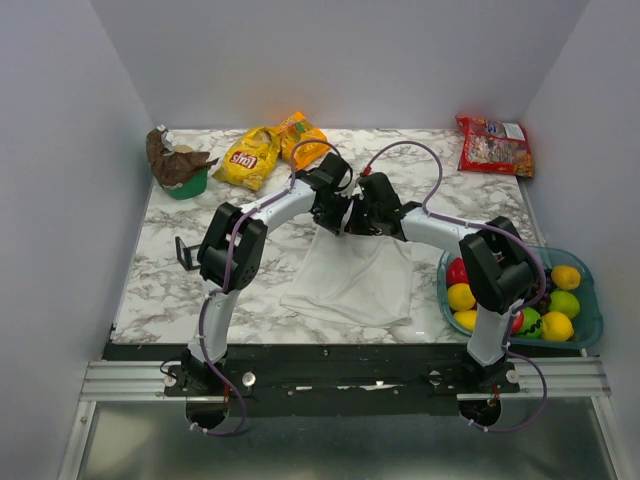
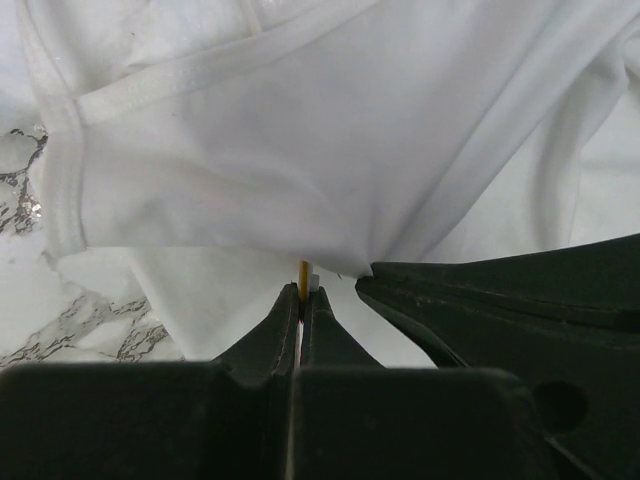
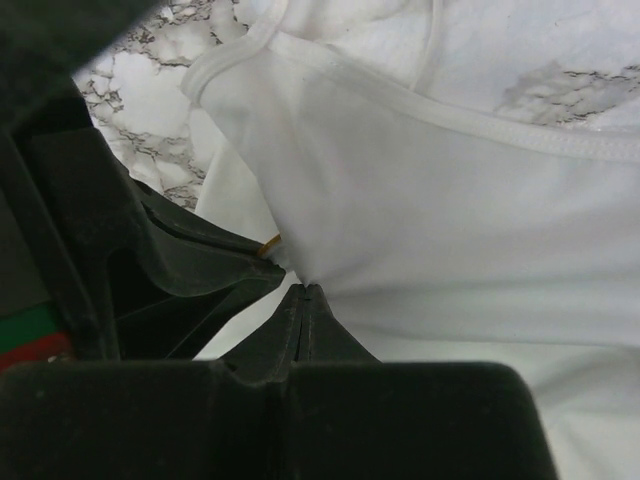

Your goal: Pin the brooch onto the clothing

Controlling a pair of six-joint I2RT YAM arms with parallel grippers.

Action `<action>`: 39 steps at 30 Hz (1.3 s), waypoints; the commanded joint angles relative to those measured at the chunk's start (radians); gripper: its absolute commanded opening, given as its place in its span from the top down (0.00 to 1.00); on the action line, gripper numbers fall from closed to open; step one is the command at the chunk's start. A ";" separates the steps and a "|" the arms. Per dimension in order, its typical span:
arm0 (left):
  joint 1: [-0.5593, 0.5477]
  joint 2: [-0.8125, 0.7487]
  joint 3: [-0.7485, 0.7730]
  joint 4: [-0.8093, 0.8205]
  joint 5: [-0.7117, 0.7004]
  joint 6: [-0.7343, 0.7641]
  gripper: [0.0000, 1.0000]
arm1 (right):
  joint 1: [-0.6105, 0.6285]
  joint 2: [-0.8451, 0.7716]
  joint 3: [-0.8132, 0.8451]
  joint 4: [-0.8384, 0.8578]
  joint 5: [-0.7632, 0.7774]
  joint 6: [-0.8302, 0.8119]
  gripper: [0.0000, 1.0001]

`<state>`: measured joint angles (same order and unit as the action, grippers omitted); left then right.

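Observation:
White clothing (image 1: 355, 275) lies on the marble table, its far edge lifted where both grippers meet. My left gripper (image 2: 303, 290) is shut on the brooch (image 2: 303, 272), seen edge-on as a thin gold sliver at the fingertips, pressed against the underside of the raised clothing (image 2: 300, 150). My right gripper (image 3: 305, 289) is shut on a pinch of the clothing (image 3: 450, 220), holding it up. In the right wrist view the brooch (image 3: 270, 243) shows as a gold speck at the left gripper's tip, right beside the pinch. From above, the left gripper (image 1: 338, 222) and right gripper (image 1: 352, 226) almost touch.
A blue tray (image 1: 590, 320) of lemons, limes and red fruit stands at the right. Yellow and orange snack bags (image 1: 262, 150) and a red bag (image 1: 495, 145) lie at the back. A green bowl with brown material (image 1: 180, 170) sits back left, a small black frame (image 1: 184, 252) at the left.

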<state>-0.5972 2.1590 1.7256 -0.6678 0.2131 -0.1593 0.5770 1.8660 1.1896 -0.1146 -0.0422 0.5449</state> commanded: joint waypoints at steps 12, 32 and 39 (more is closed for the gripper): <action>-0.016 0.005 0.011 0.022 0.052 -0.016 1.00 | 0.006 -0.011 -0.010 0.044 -0.059 0.007 0.99; -0.012 -0.002 0.000 0.048 0.075 -0.036 1.00 | 0.018 -0.007 -0.047 0.047 -0.055 -0.006 0.95; -0.010 -0.002 -0.001 0.053 0.089 -0.039 1.00 | 0.023 -0.019 -0.042 0.026 -0.033 -0.020 0.75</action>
<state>-0.5983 2.1601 1.7256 -0.6518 0.2497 -0.2012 0.5770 1.8660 1.1580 -0.0788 -0.0738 0.5491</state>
